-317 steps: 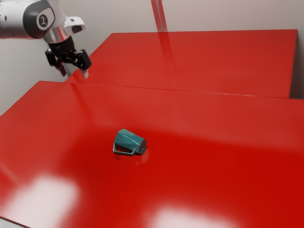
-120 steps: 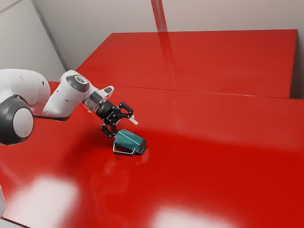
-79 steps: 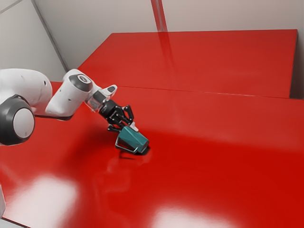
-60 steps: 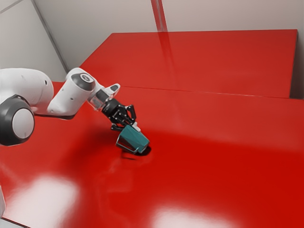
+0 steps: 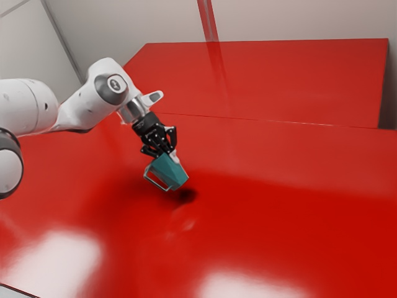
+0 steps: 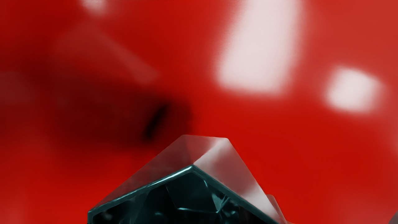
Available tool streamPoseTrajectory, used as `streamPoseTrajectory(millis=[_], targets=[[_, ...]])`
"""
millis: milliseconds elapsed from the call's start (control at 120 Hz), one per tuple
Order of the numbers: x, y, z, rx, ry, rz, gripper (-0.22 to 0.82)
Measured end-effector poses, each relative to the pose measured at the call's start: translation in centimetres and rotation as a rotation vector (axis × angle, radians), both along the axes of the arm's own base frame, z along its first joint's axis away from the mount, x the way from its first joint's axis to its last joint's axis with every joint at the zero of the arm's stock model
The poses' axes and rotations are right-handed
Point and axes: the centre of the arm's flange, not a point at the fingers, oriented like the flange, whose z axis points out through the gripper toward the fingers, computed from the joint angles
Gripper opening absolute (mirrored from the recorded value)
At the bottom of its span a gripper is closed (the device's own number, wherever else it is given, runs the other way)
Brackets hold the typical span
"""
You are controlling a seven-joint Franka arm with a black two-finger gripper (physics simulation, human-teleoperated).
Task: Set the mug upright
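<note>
Claw (image 5: 165,154): pinches mug (image 5: 170,172) | Place: above bench (image 5: 279,248), in from far edge | Lean: mouth up by claw, bottom slants toward the exterior view's right; probably needs tipping straight

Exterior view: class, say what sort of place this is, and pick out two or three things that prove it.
Probably a robot test room or lab: a jointed white arm holds up a mug over a glossy red table, with plain pale walls behind.
</note>
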Motion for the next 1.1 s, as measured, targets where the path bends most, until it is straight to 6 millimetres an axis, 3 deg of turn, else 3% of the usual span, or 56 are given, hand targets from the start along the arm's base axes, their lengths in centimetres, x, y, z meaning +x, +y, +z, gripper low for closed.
streamPoseTrajectory(millis=[208, 317, 492, 675, 1000, 1100], targets=[[-4.0, -2.2, 1.4, 0.353, -0.123, -0.194, -0.18], [-4.9, -2.8, 1.7, 0.456, -0.185, -0.248, -0.18], [-4.6, -2.8, 1.5, 0.515, -0.238, -0.262, -0.18], [-4.5, -2.6, -1.0, 0.525, -0.23, -0.256, -0.18], [-3.9, -2.7, -3.2, 0.525, -0.228, -0.24, -0.18], [-3.8, -2.7, -2.8, 0.523, -0.235, -0.235, 0.04]])
